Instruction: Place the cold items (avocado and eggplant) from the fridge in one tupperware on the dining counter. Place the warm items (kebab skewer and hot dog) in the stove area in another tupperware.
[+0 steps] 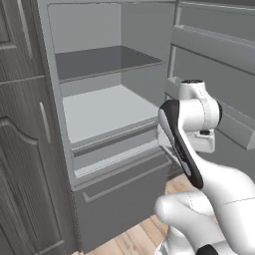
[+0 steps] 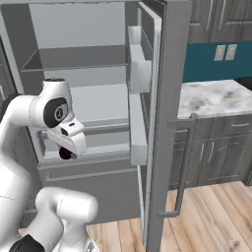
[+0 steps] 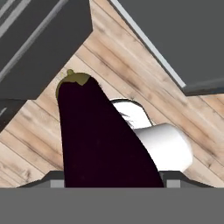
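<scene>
Pincer [image 3: 109,181] was clamped on the eggplant [image 3: 98,135], stem toward 11 o'clock in the hand view, held clear of the open fridge [image 1: 99,107], presumably for carrying to the tupperware.

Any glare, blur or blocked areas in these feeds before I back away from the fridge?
Left base view: flat even light, no glare, the arm covers the lower right. Right base view: equally sharp, the fridge door splits the frame. Hand view: the eggplant, very close in the gripper, looms dark and hides much of the wood floor.
</scene>
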